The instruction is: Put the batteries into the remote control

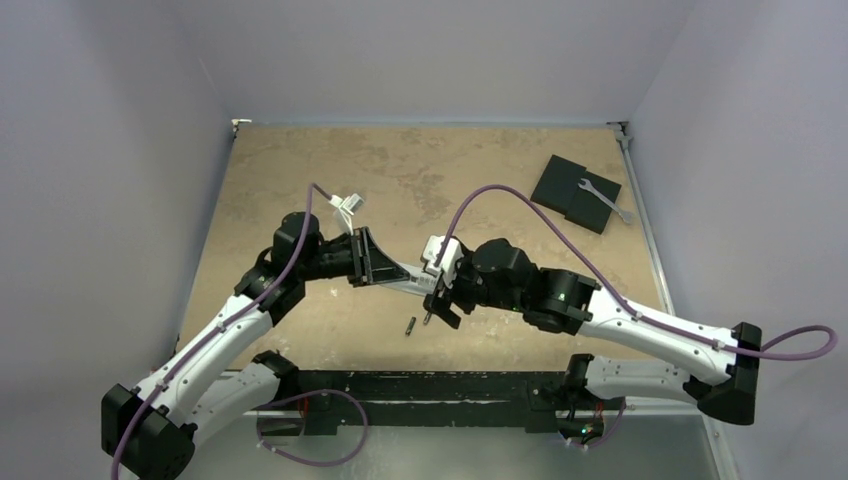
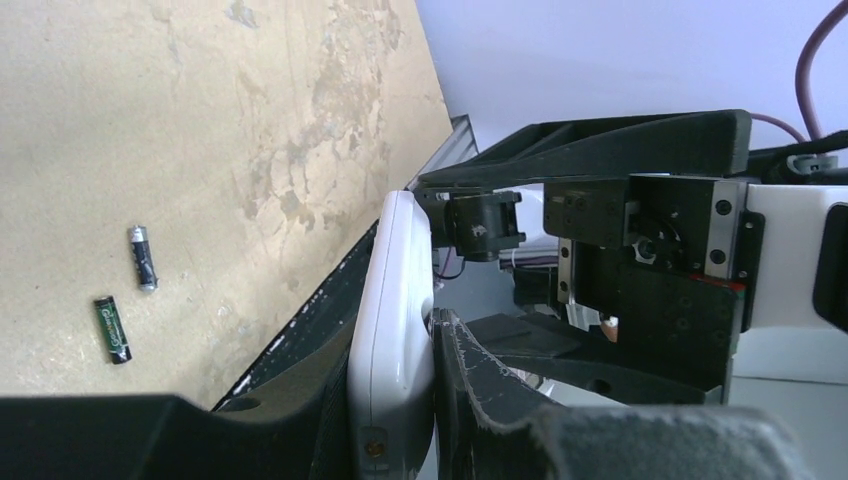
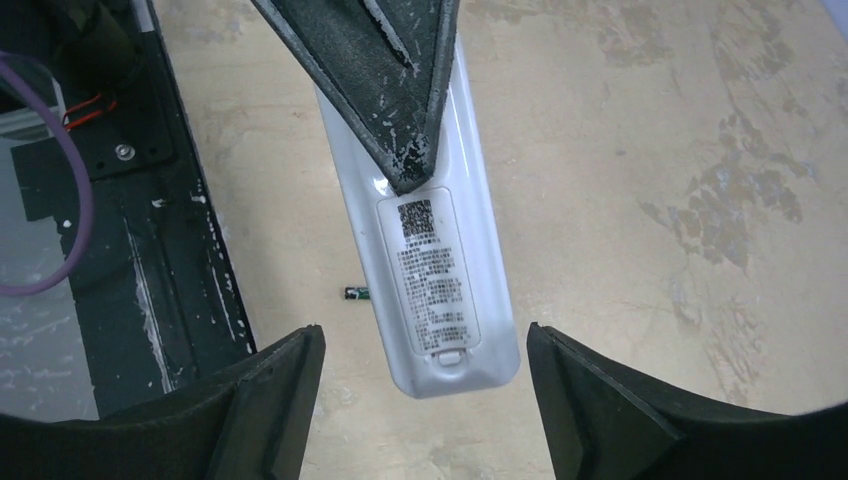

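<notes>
The small white oblong plastic remote control (image 3: 430, 250) is clamped by the left gripper (image 1: 380, 265) over the tan table (image 1: 500, 170), near its front edge. The right gripper (image 3: 422, 345) is spread wide around the free end, with nothing gripped. On the back label (image 3: 432, 275) a QR code and illegible print are shown. Two dark slim batteries (image 2: 143, 257) are seen lying near that edge.

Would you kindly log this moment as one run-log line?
left gripper: shut on remote control | right gripper: open at its free end | batteries: on table, unloaded
</notes>
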